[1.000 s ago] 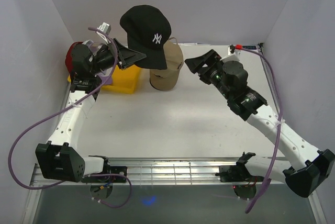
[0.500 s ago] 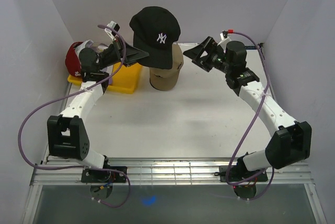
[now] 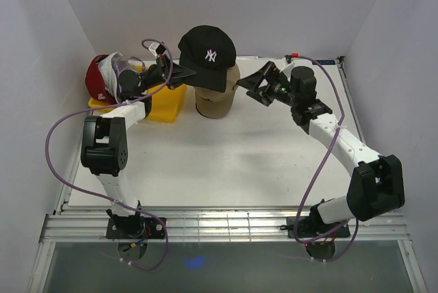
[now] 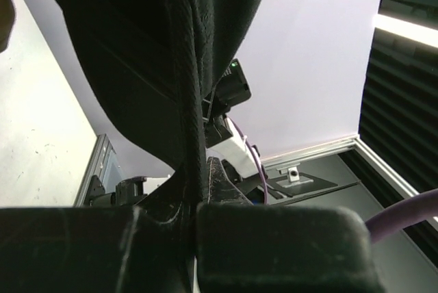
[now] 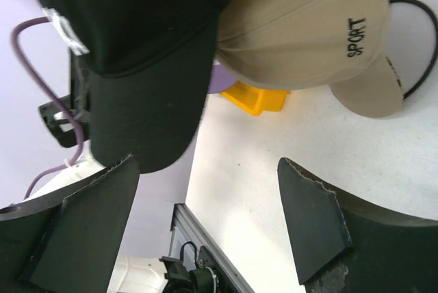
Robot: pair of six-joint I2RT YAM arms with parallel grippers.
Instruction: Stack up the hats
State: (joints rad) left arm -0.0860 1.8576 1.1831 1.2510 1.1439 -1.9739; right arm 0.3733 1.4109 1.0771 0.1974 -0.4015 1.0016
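**Carried across: black cap now over the beige cap**

Since a second ago the left arm has swung the black cap in from 11 o'clock of the beige cap, bringing it lower and over that crown. The right arm has reached in as well. The right claw now waits at 3 o'clock of the beige cap, just beside it, its fingers apart and holding nothing. The left claw is clamped on the black cap's brim, at 7 to 8 o'clock of its crown. The beige cap stands at 12 o'clock on the worktop. A red cap lies at 10 o'clock by the yellow tray.

I judge these caps to be light. The crown is soft and would fold under a pinch, and the brim is the one stiff part, so the brim edge is the sound place to hold. The cloth should grip well and nothing here is fragile. Held from one side, the crown may settle askew.

The black cap is dark twill with a white NY on the front and a curved, stitched brim. The beige one has SPORT in dark letters on its side. I cannot tell whether the black crown is fully seated.
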